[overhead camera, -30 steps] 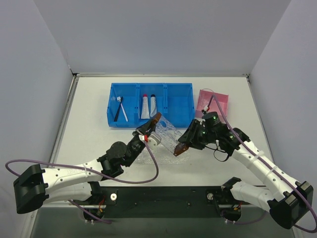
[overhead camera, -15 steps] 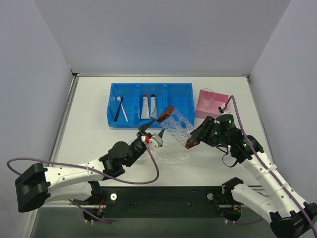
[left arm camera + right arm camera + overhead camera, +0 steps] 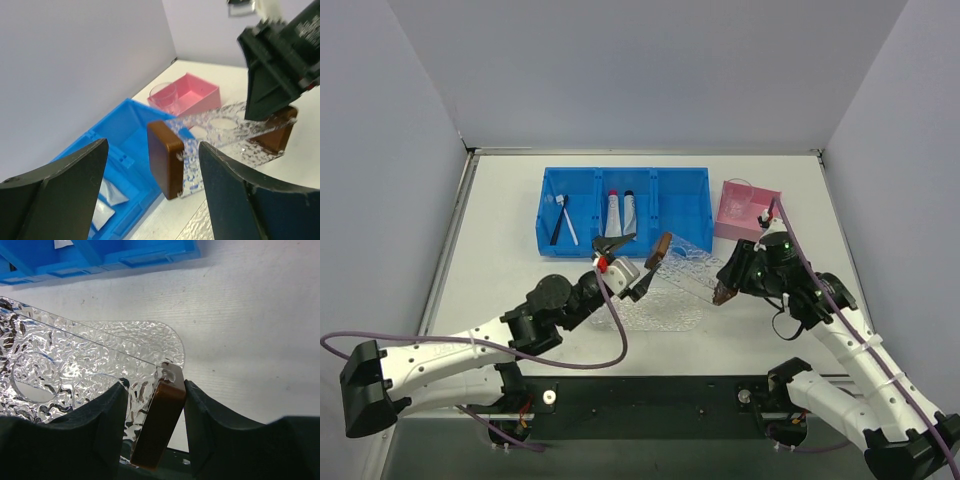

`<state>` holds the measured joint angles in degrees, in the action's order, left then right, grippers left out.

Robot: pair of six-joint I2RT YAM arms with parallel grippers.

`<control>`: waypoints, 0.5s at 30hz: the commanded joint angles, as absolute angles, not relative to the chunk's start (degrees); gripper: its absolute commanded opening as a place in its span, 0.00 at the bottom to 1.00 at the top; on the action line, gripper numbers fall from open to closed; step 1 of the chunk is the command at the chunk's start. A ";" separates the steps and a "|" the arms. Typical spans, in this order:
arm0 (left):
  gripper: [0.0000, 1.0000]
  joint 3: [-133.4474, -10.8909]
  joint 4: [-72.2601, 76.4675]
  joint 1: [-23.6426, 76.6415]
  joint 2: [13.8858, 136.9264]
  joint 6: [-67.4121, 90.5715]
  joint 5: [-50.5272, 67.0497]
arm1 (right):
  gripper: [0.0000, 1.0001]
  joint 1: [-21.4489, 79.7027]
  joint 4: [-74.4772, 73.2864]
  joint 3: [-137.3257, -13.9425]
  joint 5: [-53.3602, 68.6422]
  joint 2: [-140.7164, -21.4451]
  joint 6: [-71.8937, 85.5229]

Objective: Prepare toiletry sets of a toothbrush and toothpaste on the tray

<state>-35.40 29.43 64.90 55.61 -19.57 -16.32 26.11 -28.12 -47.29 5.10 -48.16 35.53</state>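
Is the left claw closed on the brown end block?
No, the left claw stands wide open, its fingers clear of the brown end block.

Glittery clear tray [image 3: 665,316], brown-ended clear rack [image 3: 690,268], blue bin [image 3: 680,215]

Wide-spread fingers [image 3: 65,195] — clear brown-ended rack [image 3: 227,135] between them.

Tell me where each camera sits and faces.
Top external: above, behind the bases, looking down on the table, blue bin, pink box; both arms show.
Left wrist: on the left arm, facing past its open left end effector toward the clear holed rack and right end effector.
Right wrist: on the right arm, looking down past its fingers clamping the rack's brown end block, the tray beneath.
Shared: both wrist views show the rack and blue bin.
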 commanded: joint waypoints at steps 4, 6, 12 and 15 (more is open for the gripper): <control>0.84 -45.08 16.36 56.46 53.78 -2.50 -2.04 | 0.00 25.31 -32.34 -53.70 4.39 -48.16 24.36; 0.84 -46.23 15.56 52.76 53.96 1.47 0.96 | 0.00 25.40 -32.61 -53.44 4.66 -48.34 23.30; 0.84 -49.21 10.47 35.70 56.77 12.74 9.06 | 0.00 26.98 -32.52 -51.95 6.24 -50.80 19.34; 0.84 -50.09 8.53 32.79 57.30 12.75 6.51 | 0.00 29.69 -30.42 -51.33 4.75 -52.29 17.94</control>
<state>-46.46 12.01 36.07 56.95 7.35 4.47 26.74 -33.78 -50.89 4.82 -51.03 20.73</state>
